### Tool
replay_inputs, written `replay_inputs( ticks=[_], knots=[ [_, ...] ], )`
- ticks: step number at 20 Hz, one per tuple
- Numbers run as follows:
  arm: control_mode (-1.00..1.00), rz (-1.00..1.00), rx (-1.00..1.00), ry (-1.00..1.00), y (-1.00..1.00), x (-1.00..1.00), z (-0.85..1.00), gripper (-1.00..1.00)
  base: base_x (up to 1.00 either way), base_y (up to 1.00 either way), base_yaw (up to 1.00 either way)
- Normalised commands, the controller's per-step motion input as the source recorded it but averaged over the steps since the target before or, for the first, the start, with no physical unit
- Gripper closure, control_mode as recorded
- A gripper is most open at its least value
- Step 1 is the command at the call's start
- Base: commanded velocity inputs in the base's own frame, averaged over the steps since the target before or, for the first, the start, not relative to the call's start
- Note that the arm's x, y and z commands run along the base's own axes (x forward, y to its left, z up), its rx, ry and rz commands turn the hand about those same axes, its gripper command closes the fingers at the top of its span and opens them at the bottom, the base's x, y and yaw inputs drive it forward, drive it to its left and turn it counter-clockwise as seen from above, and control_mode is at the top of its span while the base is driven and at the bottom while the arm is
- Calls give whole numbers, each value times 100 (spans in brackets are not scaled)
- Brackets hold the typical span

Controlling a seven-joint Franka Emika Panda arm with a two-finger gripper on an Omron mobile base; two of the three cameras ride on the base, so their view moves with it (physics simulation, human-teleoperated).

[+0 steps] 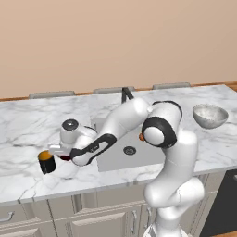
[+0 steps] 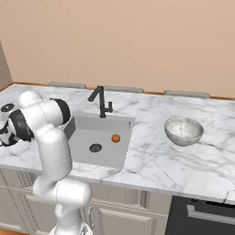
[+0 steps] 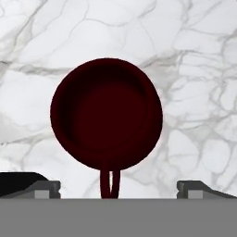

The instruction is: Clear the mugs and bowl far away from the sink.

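From straight above, the dark red mug (image 3: 106,113) shows its round mouth, with the handle pointing toward the bottom edge. My gripper (image 3: 118,190) hangs open over it, one fingertip on each side of the handle and both clear of the mug. In the left base view the gripper (image 1: 59,151) is low over the counter left of the sink (image 1: 115,159), and a sliver of the dark red mug (image 1: 65,158) peeks out under it. The black mug (image 1: 46,162) with its orange inside stands upright just left of it. The marbled bowl (image 1: 209,115) (image 2: 183,131) sits on the counter right of the sink (image 2: 87,133).
A small orange ball (image 2: 115,137) lies in the basin near the drain (image 2: 95,148). The black tap (image 2: 102,103) rises behind the sink. The marble counter's front edge (image 1: 69,190) runs close to the black mug. A dark oven front (image 2: 202,215) is at lower right.
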Motion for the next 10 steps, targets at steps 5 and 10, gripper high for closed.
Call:
replay_inputs(
  ticks=[5, 10],
  knots=[
    [-100, 0, 0, 0, 1, 6, -6, -100, 0, 0, 0],
    [-100, -1, 0, -1, 0, 8, -10, -100, 0, 0, 0]
  ],
)
